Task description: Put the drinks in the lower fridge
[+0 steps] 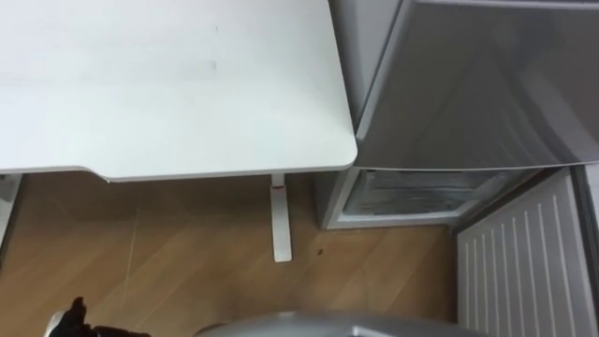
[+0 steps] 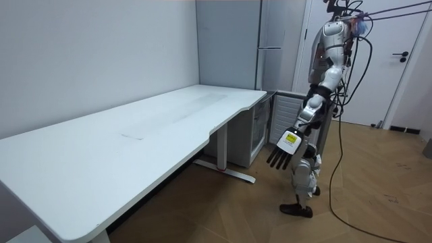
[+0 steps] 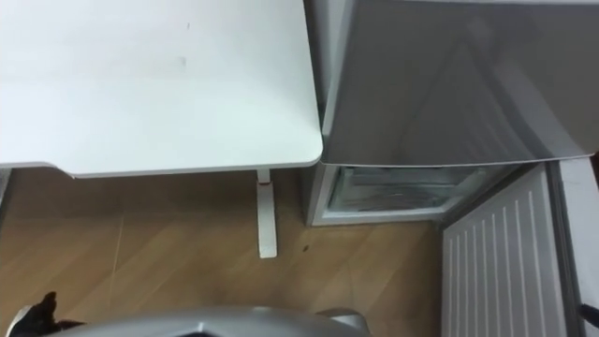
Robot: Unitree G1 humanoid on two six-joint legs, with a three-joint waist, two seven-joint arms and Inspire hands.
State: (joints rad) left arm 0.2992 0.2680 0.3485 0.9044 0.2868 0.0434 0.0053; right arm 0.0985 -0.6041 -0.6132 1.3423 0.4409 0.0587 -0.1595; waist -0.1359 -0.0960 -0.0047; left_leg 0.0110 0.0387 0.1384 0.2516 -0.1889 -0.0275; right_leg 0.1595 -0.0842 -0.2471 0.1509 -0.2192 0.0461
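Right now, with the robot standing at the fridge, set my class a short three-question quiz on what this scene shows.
1. True or false: the lower door of the fridge stands open.
2. How is the left hand held? A) raised overhead B) hanging low at the robot's side, fingers straight C) curled round a bottle
3. Fill in: from the robot's head, the white table lies to the ____ of the fridge.
Key: 1 true; 2 B; 3 left.

Robot stands upright. The left arm hangs down at its side, slightly bent at the elbow, forearm angled forward. The left hand [image 2: 285, 150] sits at thigh level, fingers straight, spread and pointing down, holding nothing. Its dark tip appears at the eye views' lower left.
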